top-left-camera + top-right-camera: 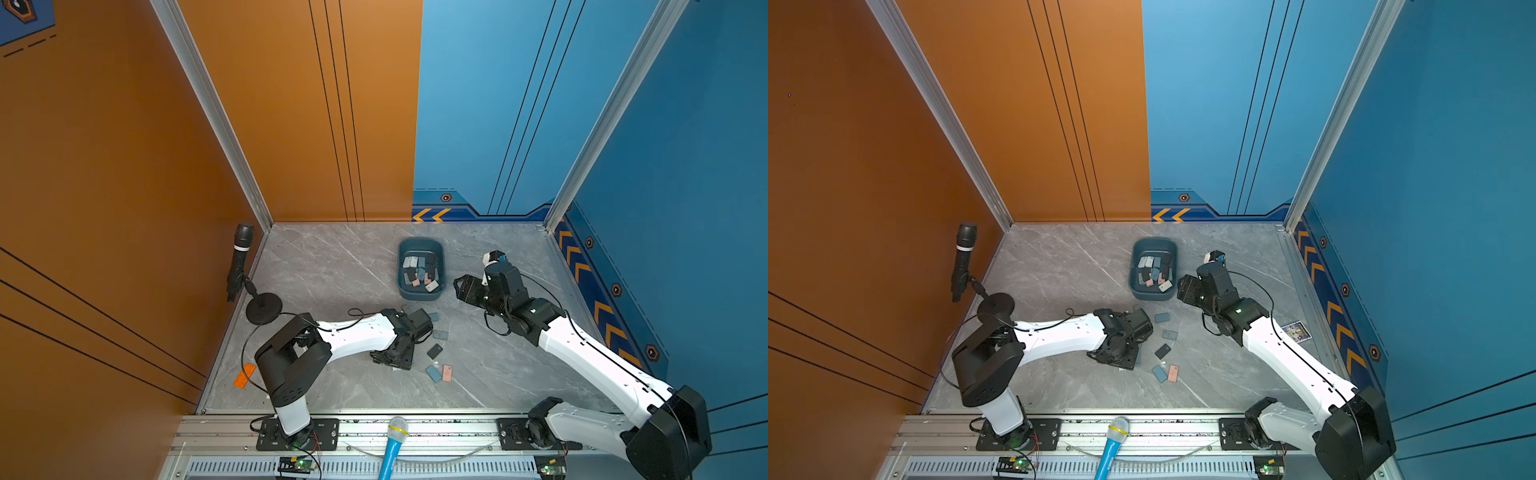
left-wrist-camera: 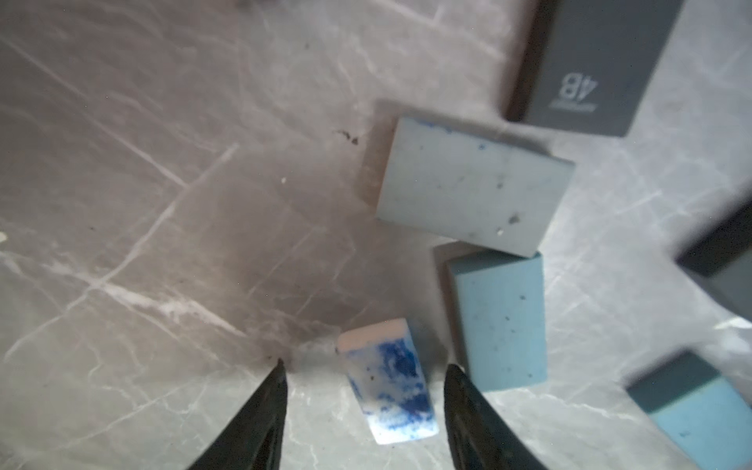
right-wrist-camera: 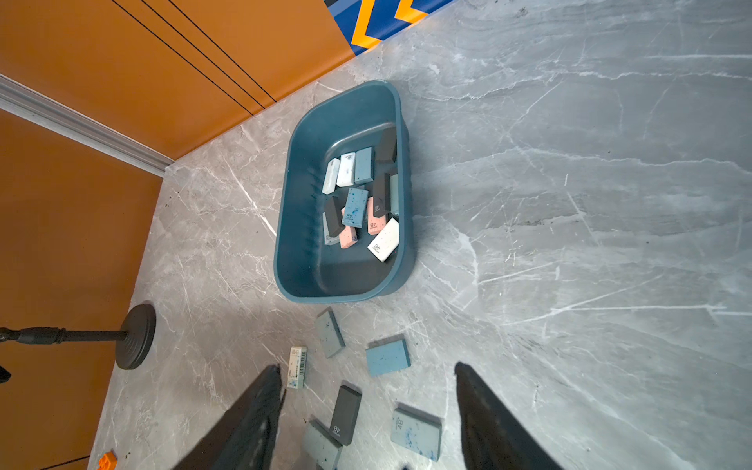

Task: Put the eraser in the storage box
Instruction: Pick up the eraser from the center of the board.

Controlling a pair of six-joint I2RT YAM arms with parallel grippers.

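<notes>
Grey marble-veined counter (image 1: 332,270), walled in orange and blue.

Two white-and-black arms over it: left arm (image 1: 357,332) bent low over the loose scatter, right arm (image 1: 582,349) reaching in beside the box.

Dark teal-blue plastic storage box (image 1: 420,296), rectangular with rounded corners, toward the back of the counter; clearest in the right wrist view (image 3: 301,228). Already a dozen or so erasers inside, white, pink, black and blue, heaped toward one side.

Job judged well past halfway, not finished. At least five blocks loose in front of the box in both top views, among them a black eraser (image 1: 434,351) and a pink eraser (image 1: 446,372).

At the right arm, right jaws parted wide, nothing between, hanging above the counter near the box.

At the left arm, left jaws parted and down at the counter, straddling a small white eraser smeared with blue (image 2: 386,382). Gap on each side, no grip yet. Lies on the counter, apart from the box, just beside a pale blue speckled block (image 2: 500,321). Judged next for pickup: close, lift, carry, drop.

Writing: "4B" on a dark grey eraser (image 2: 590,69), finer line beneath unreadable. Same "4B" on a white eraser in the box (image 3: 382,244). Barcode on a white sleeved eraser (image 3: 297,366), digits too small.
</notes>
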